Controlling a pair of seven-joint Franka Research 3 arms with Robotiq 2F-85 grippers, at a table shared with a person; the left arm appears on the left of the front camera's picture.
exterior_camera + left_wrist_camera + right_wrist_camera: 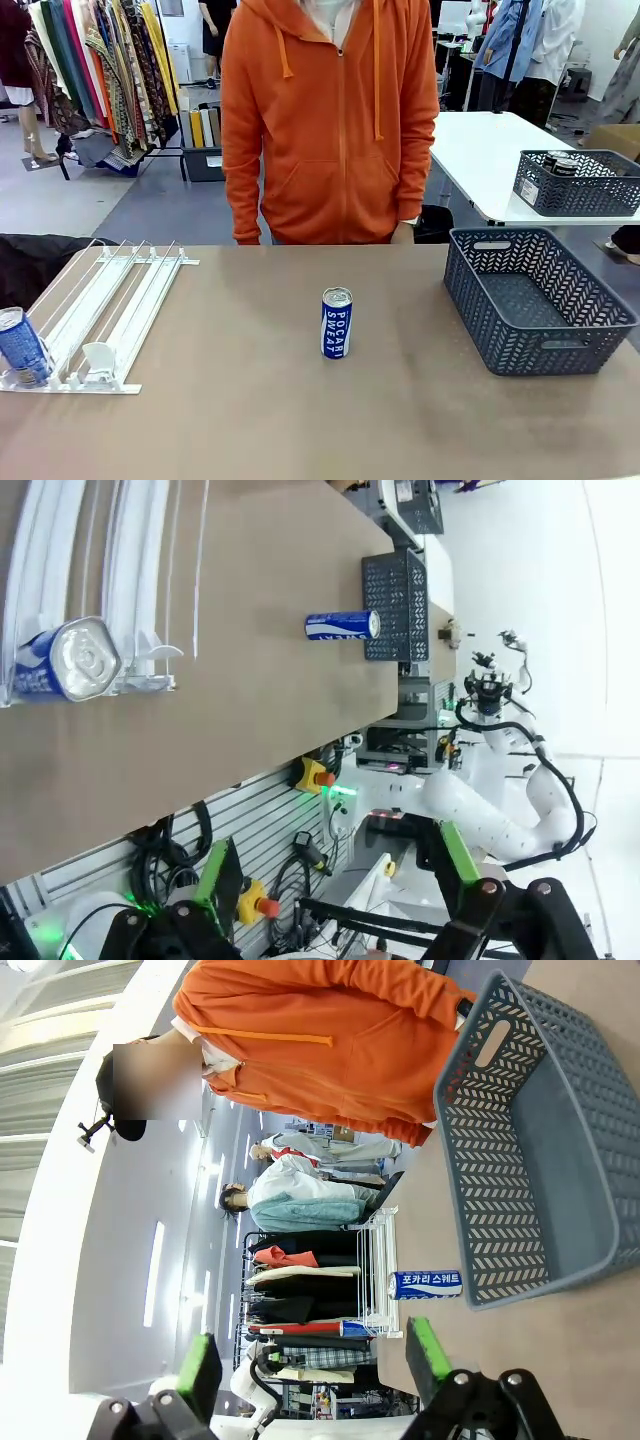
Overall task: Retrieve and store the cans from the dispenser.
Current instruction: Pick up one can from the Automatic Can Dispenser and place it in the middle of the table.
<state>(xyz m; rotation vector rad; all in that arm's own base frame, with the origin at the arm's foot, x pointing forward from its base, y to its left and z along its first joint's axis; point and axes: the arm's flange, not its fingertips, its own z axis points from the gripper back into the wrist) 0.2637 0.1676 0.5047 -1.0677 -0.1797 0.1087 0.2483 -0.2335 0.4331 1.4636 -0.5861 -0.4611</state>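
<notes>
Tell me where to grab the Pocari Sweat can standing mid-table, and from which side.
Take the Pocari Sweat can around its blue mid-body, coming in level from the near edge of the table. It stands upright and alone, its slim round wall free all round; the silver top gives little to pinch.

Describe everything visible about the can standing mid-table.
The Pocari Sweat can is slim, blue aluminium by its look, with white vertical lettering and a silver top. It stands upright near the middle of the brown table, apart from the dispenser to its left and the grey basket to its right. Only the table touches it.
</notes>
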